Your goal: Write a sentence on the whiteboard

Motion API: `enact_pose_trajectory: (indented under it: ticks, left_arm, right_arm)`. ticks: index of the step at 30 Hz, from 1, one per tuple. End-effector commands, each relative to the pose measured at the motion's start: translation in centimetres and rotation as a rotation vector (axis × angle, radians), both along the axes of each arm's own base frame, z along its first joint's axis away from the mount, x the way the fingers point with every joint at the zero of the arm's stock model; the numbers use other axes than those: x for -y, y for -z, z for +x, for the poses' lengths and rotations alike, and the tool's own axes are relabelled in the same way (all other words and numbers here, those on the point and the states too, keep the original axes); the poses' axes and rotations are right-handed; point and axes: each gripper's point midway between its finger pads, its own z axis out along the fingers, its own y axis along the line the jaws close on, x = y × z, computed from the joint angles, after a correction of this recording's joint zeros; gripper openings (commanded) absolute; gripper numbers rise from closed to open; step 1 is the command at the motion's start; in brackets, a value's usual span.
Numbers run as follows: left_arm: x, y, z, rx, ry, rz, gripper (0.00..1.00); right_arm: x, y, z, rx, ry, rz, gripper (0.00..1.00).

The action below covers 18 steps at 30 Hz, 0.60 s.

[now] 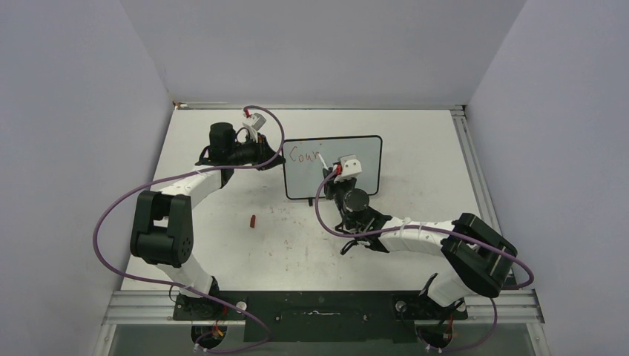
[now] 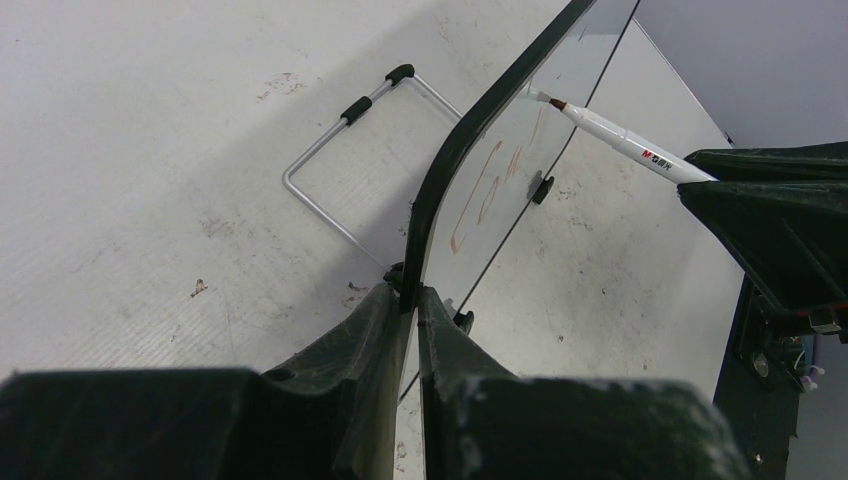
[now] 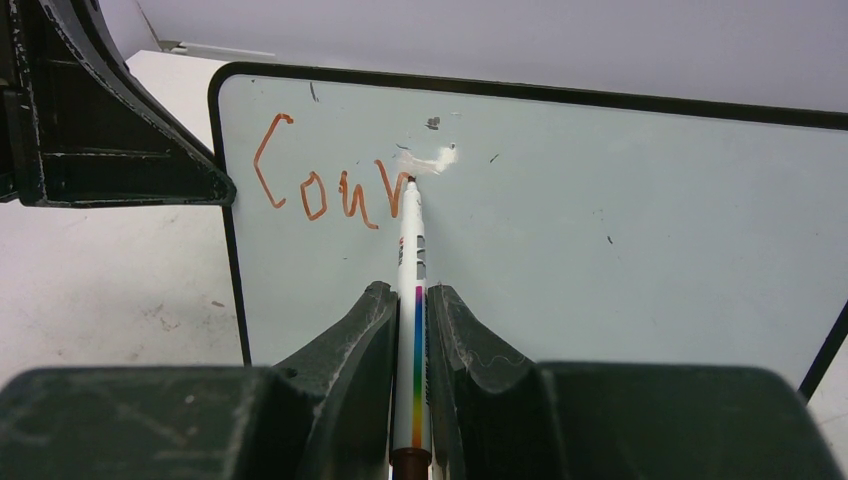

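Observation:
The whiteboard stands upright mid-table, black-framed, on a wire stand. Red letters "Cour" are written at its upper left; they also show in the top view and the left wrist view. My left gripper is shut on the whiteboard's left edge. My right gripper is shut on a white marker with a rainbow stripe. The marker's tip touches the board just right of the last letter. The marker also shows in the left wrist view.
A small red marker cap lies on the table left of the right arm. The white table has walls on three sides and a metal rail along its right edge. The tabletop carries faint smudges.

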Motion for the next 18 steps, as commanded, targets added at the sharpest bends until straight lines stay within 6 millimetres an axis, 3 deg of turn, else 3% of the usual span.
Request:
enact_pose_trajectory:
  ticks: [1,10,18]
  left_arm:
    - [-0.4,-2.4,0.5,0.064,-0.006,-0.005,0.0]
    - [-0.5,-2.5,0.7,0.064,-0.017,-0.001,0.0]
    - [-0.5,-2.4,0.7,0.063,-0.019,0.001,0.0]
  right_arm:
    - [0.8,-1.6,0.4,0.028,0.021,0.033,0.05]
    - [1.3,-3.6,-1.2,0.044,-0.017,0.062,0.05]
    - [1.8,-2.2,-1.4,0.019,-0.013,0.061,0.05]
